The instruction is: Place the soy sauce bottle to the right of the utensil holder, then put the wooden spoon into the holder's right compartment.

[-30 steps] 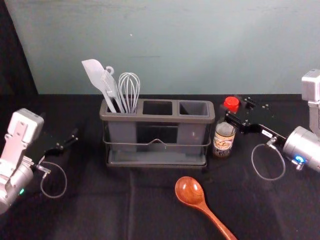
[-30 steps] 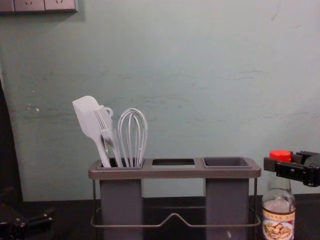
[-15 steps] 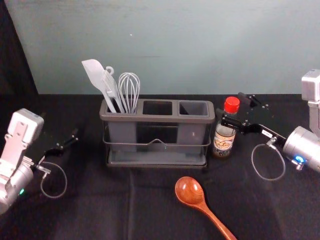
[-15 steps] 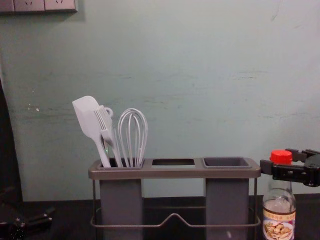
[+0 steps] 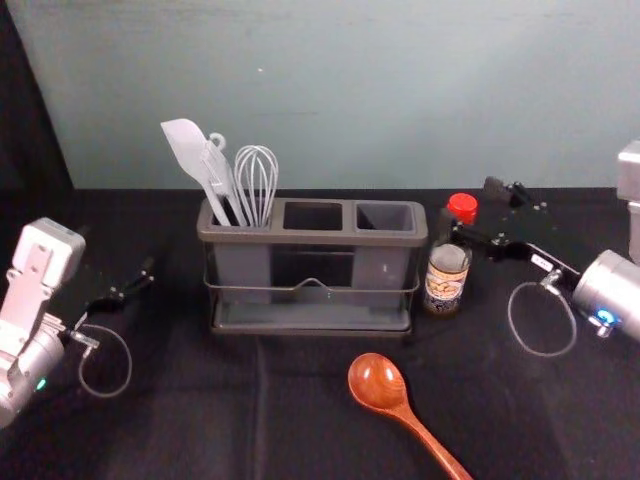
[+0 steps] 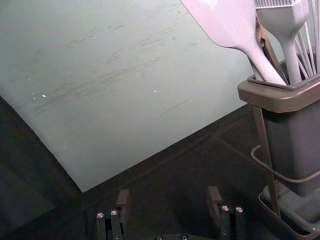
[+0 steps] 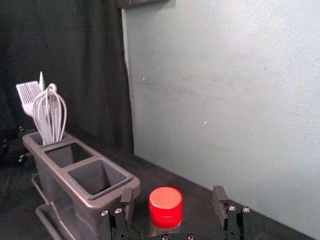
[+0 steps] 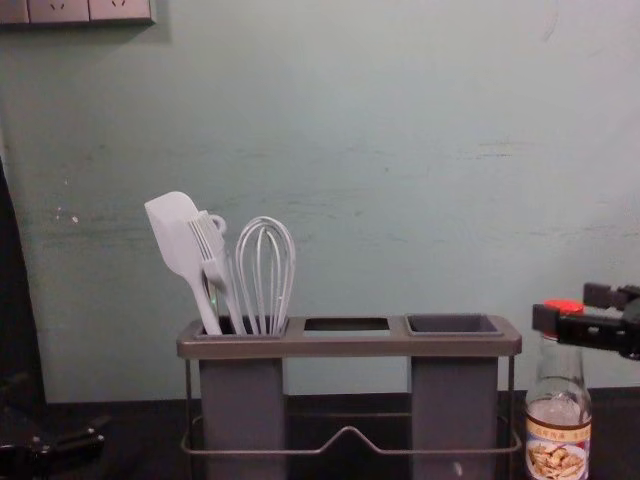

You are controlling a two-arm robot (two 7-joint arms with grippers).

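My right pincer [image 7: 173,196] has its two fingers spread wide, one on either side of the red cap [image 7: 165,207], with a gap visible on both sides, so I am pinching nothing. The soy sauce bottle [image 5: 446,280] stands upright on its own base, just to the right of the utensil holder [image 8: 350,346]; I judge that it is where it should be, and that my fingers are wide so I can back away without tipping it. I should draw off along the gap, since a sideways swing could catch the cap. Next to the bottle, the holder's right compartment [image 5: 388,216] is empty, ready for the spoon, because the spatula [image 8: 180,240], brush [image 8: 212,250] and whisk [image 8: 265,270] share the left one. The wooden spoon [image 5: 378,382] lies in front of the holder, its handle slanting toward my right side; I expect to lift and turn it upright before lowering it. My left pincer [image 6: 170,195] waits left of the holder, fingers apart around nothing.
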